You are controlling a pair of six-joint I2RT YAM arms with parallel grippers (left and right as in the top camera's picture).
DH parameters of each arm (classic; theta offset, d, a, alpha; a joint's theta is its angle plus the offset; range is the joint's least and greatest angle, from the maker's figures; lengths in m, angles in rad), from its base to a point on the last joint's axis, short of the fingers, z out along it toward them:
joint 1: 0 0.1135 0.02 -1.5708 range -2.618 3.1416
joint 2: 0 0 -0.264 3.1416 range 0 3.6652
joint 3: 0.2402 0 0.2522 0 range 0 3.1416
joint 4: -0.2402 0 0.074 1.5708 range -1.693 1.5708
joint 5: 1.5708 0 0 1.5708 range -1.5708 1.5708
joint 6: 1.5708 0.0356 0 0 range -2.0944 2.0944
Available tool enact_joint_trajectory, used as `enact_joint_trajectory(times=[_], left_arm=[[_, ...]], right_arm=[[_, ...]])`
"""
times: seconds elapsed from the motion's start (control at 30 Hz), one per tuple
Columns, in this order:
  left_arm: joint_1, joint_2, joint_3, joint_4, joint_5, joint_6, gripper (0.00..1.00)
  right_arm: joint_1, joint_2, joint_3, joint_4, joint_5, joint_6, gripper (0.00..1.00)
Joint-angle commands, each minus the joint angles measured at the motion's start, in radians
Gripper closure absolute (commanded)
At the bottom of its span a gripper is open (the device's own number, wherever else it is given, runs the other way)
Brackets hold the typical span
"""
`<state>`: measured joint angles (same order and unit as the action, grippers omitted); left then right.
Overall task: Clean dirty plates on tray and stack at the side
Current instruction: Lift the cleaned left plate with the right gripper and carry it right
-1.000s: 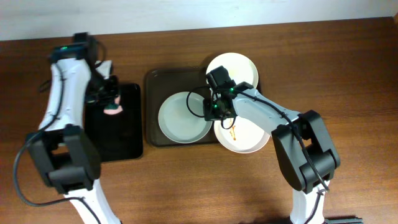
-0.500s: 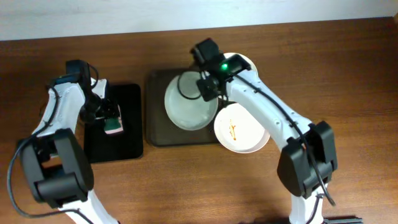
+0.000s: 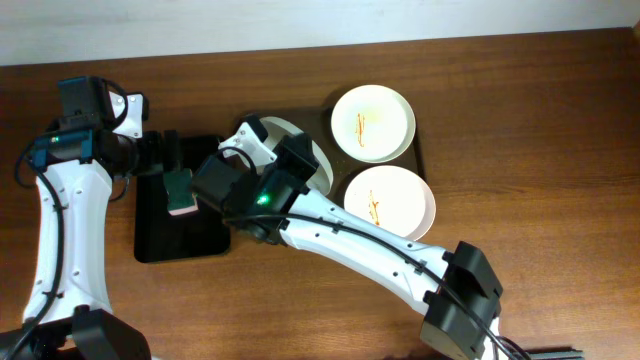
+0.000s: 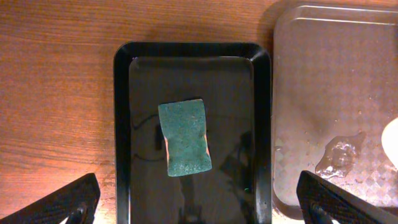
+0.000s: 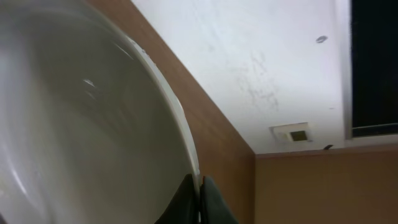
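One plate (image 5: 93,124) pinched in my right gripper (image 5: 200,198), I judge my wide left gripper (image 4: 199,210) needs the sponge (image 4: 185,138) next.

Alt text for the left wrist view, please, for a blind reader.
A green sponge lies flat in the middle of a glossy black tray on a wooden table. The left claw is open, fingertips wide apart at the bottom corners, holding nothing; the larger textured tray, wet in one spot, lies to the right.
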<state>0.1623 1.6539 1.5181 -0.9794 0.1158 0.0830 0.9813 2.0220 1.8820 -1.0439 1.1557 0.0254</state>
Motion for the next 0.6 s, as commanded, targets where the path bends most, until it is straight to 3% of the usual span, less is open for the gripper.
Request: enact_joint_trajectory(times=[0.0,0.17,0.27,0.33,0.4,0.47,0.57], left_arm=[[-0.001,-0.005,0.002,-0.002,-0.001,0.002,0.00],[-0.002,-0.005,0.002,-0.002,-0.001,0.002,0.00],[-0.002,-0.005,0.002,-0.002,0.000,0.001,0.00],[-0.002,-0.005,0.002,-0.006,0.045,0.001,0.00],[-0.002,-0.005,0.002,-0.006,0.056,0.001,0.00],[-0.002,-0.005,0.002,-0.006,0.056,0.001,0.00],[-0.002,-0.005,0.002,-0.005,0.056,0.001,0.00]], right_arm=[[0.010,-0.023,0.020,0.000,0.091,0.012,0.96],[-0.006,-0.023,0.020,0.003,0.026,0.039,0.96],[-0.155,-0.054,0.062,-0.050,-0.393,0.132,0.96],[-0.406,-0.107,0.142,-0.142,-0.924,0.200,0.96],[-0.682,-0.120,0.148,-0.193,-1.302,0.220,0.96],[-0.933,-0.112,0.118,-0.222,-1.476,0.220,0.96],[-1.263,-0.112,0.009,-0.218,-1.492,0.220,0.96]])
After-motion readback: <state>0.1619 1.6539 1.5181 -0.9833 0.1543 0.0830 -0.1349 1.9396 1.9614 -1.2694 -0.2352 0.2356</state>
